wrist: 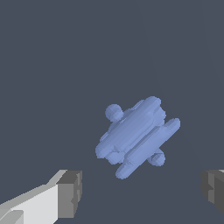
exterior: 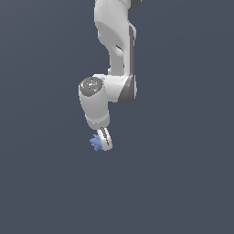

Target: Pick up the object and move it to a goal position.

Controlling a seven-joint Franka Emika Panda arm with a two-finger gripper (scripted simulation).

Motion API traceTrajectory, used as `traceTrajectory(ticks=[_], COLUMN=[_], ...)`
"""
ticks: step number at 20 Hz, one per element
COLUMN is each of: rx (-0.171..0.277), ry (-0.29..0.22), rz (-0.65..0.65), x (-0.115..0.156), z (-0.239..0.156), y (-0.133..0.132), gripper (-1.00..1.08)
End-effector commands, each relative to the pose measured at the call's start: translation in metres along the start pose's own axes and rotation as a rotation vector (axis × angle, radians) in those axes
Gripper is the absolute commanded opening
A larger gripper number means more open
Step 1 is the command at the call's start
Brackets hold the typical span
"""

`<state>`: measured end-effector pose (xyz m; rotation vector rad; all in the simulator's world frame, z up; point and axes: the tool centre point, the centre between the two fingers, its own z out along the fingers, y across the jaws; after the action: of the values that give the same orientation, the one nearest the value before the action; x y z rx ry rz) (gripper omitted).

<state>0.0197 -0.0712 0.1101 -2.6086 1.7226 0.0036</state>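
Object (wrist: pixel 136 136) on plain slate-grey surface (exterior: pixel 183 183) | jaws spread wide, holding nothing

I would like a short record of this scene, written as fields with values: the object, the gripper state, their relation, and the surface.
object: small periwinkle-blue knobby cluster, lying tilted in the wrist view
gripper: white, with dark pads, open
relation: the object sits between the two fingers and beyond their tips in the wrist view; no contact is visible
exterior view: the object is right beside the fingertips, on the exterior view's left
surface: plain dark grey-blue ground
grasp: not yet made
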Motion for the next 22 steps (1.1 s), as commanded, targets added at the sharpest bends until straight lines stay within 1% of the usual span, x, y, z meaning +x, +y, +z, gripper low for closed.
traceTrajectory(ticks=[1, 6, 11, 18, 22], rx=[-0.003, -0.007, -0.010, -0.010, -0.010], ry=[0.003, 0.007, 0.011, 0.012, 0.012], rz=[0.068, 0.166, 0.225, 0.240, 0.241], x=[0.005, 0.012, 0.016, 0.017, 0.017], z=[0.005, 0.012, 0.016, 0.017, 0.027], y=[0.002, 0.005, 0.007, 0.007, 0.008], gripper=[1.00, 1.00, 1.00, 1.00, 1.00])
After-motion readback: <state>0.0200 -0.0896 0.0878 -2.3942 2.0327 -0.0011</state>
